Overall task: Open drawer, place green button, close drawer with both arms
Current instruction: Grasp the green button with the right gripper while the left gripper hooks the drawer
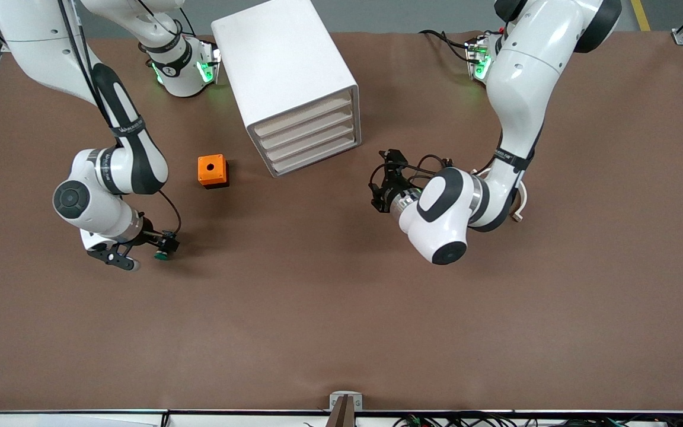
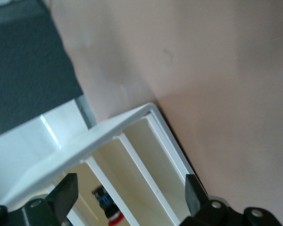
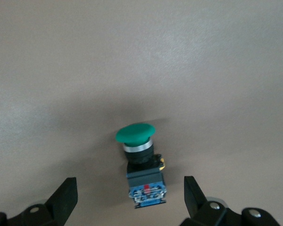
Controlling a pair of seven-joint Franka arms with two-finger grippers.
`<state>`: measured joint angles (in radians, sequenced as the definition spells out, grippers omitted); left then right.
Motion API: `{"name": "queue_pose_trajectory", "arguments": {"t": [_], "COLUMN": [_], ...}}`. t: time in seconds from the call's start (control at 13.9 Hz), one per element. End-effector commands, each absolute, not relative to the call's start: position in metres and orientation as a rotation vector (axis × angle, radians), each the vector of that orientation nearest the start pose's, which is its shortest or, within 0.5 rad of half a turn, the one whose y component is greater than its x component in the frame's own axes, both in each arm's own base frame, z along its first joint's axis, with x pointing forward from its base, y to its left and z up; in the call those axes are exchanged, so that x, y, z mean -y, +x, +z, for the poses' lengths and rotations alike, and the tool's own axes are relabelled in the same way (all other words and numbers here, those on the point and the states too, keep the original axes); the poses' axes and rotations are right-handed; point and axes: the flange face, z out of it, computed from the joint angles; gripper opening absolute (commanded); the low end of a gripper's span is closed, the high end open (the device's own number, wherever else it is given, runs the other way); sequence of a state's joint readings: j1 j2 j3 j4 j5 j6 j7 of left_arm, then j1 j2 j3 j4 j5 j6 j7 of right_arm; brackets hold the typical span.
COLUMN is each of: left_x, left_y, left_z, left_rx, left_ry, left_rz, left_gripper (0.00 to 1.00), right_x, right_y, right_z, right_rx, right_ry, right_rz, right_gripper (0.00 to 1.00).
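Note:
The green-capped button [image 1: 162, 255] lies on its side on the brown table, toward the right arm's end. My right gripper [image 1: 143, 255] is low over it and open. In the right wrist view the button [image 3: 140, 162] has its blue body between my right gripper's [image 3: 129, 197] fingertips, with a gap on each side. The white cabinet [image 1: 294, 77] stands near the robots' bases with its four drawers [image 1: 308, 140] pushed in. My left gripper [image 1: 376, 181] is open, level with the drawer fronts and apart from them. In the left wrist view it [image 2: 129, 195] faces the cabinet's front [image 2: 146, 155].
An orange cube with a hole [image 1: 213, 170] sits on the table between the cabinet and the right gripper. A small black-and-blue part with a red end [image 2: 107, 208] shows inside the cabinet front in the left wrist view.

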<state>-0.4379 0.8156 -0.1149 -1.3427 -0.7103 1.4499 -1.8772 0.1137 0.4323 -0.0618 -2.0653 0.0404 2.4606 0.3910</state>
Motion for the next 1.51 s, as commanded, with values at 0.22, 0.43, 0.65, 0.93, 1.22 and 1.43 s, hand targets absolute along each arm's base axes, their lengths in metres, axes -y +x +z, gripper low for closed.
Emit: {"name": "queue_pose_trajectory", "arguments": {"t": [0.22, 0.43, 0.65, 0.93, 1.22, 1.43], "left_x": [0.426, 0.442, 0.455, 0.464, 0.482, 0.497], "left_y": [0.529, 0.515, 0.5, 0.482, 0.459, 0.438], "left_z": [0.22, 0.202, 0.174, 0.141, 0.135, 0.124], "left_rx": [1.776, 1.745, 1.717, 1.695, 1.656, 1.622], "left_ry": [-1.449, -1.356, -1.28, -1.237, -1.239, -1.246], "left_rz": [1.421, 1.492, 1.519, 1.51, 1.506, 1.481], "left_gripper": [1.0, 0.99, 0.97, 0.71, 0.62, 0.6], "right_x": [-0.031, -0.02, -0.019, -0.019, -0.019, -0.018], "right_y": [0.572, 0.57, 0.567, 0.565, 0.561, 0.56], "right_z": [0.199, 0.19, 0.184, 0.181, 0.178, 0.178], "right_rx": [-0.586, -0.552, -0.555, -0.534, -0.534, -0.541], "right_ry": [-3.093, -3.103, -3.106, -3.112, -3.113, -3.112], "right_rz": [-0.002, 0.007, 0.023, 0.035, 0.054, 0.064], "right_gripper": [1.0, 1.0, 1.0, 1.0, 0.66, 0.21]}}
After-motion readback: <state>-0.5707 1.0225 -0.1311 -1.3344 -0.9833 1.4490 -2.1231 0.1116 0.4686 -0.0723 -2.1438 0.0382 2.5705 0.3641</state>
